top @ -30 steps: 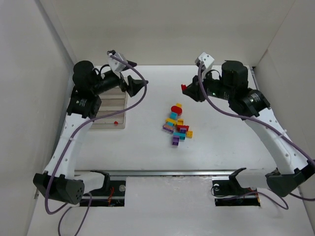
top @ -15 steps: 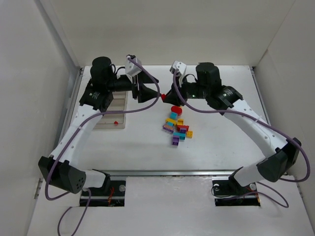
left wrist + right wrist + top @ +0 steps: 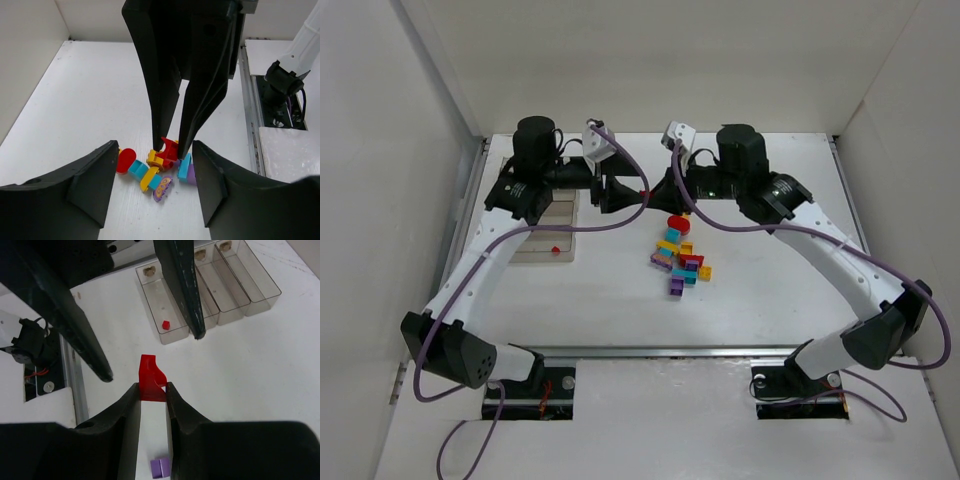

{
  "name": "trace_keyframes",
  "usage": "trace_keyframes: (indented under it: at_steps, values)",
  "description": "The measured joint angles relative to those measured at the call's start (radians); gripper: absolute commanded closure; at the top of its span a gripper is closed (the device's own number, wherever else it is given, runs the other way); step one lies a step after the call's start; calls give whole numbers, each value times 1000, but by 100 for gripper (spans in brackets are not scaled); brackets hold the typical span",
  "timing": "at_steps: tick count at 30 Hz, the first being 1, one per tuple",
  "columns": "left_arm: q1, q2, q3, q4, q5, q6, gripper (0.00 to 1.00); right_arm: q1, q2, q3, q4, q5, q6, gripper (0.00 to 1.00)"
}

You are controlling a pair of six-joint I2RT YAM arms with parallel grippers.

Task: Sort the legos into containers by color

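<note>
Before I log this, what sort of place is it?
Probably a lab robot test cell: white walls box in the table, two robot arms are bolted at its near edge, toy bricks lie near a divided tray, and the right tool holds a red brick.

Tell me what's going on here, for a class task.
The right gripper is shut on a red brick. The left gripper is open, fingers spread either side of that brick, perhaps for a handover. One small red brick already lies in the divided tray; the rest sit in a pile on the table.
</note>
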Motion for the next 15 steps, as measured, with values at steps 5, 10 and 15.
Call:
trace_keyframes:
  at_steps: [5, 10, 15]
  values:
    - [-5, 9, 0, -1, -1, -3, 49, 16, 0, 2, 0, -8, 0, 100]
    - [-6, 11, 0, -21, 6, -6, 68, 18, 0, 3, 0, -7, 0, 100]
    - [-6, 19, 1, -68, 24, 2, 71, 18, 0, 3, -3, 0, -1, 100]
